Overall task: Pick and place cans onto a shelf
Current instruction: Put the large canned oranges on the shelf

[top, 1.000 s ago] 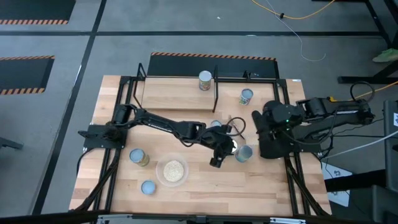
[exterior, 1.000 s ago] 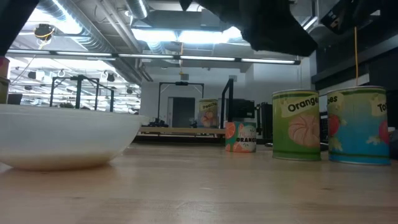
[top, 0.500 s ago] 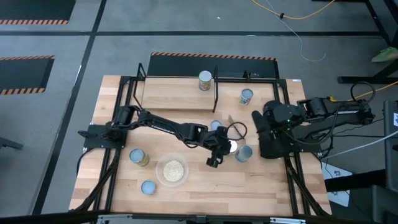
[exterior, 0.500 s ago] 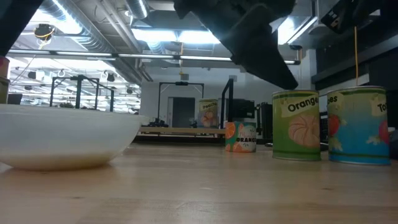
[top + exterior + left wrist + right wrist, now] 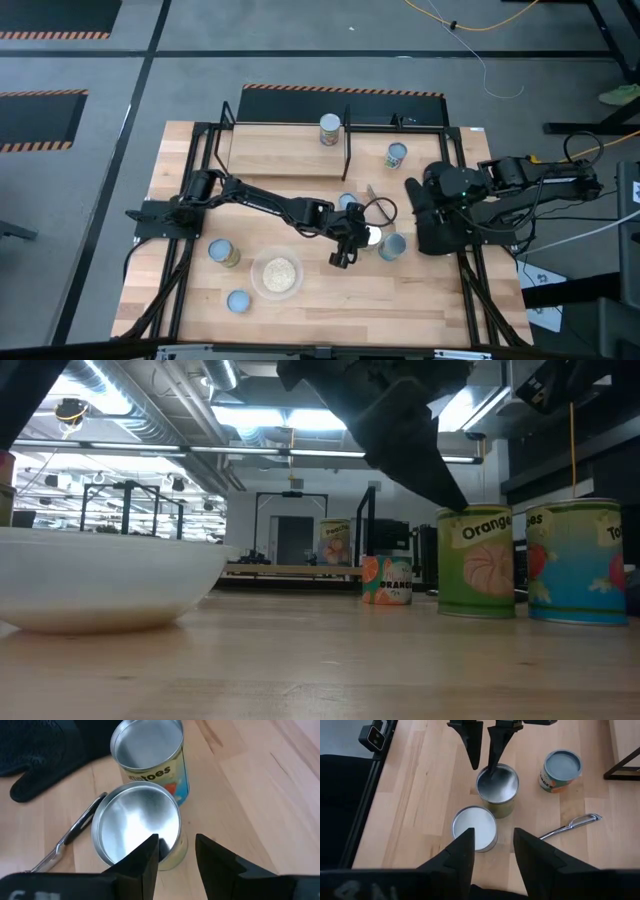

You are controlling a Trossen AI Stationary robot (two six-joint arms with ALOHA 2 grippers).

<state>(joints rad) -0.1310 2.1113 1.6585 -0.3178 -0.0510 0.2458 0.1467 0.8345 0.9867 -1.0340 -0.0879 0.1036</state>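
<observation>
Your left gripper (image 5: 345,252) hangs near the middle of the wooden table (image 5: 430,300), just over the green-labelled metal can with the shiny silver top (image 5: 137,827). In the left wrist view its two dark fingers (image 5: 145,860) stand a small way apart and hold nothing; one finger is over the can's rim, the other is outside its wall. The gap looks narrower than the can, but it is wide enough to pinch the can's wall at the rim.

A blue-labelled can with a silver top (image 5: 150,757) stands just beside the green one, maybe touching it, and a thin metal utensil (image 5: 75,832) lies close on another side. I think there is little free room for the fingers.

The can is stiff and will not deform, but its smooth round wall is probably slippery. I would take it at the rim, not across the middle of the wall.

The light-wood shelf on black metal legs (image 5: 280,150) stands at the far edge, with one can with a pale top (image 5: 329,128) on it.

Your right gripper (image 5: 492,852) waits at the right side, fingers apart and empty.
</observation>
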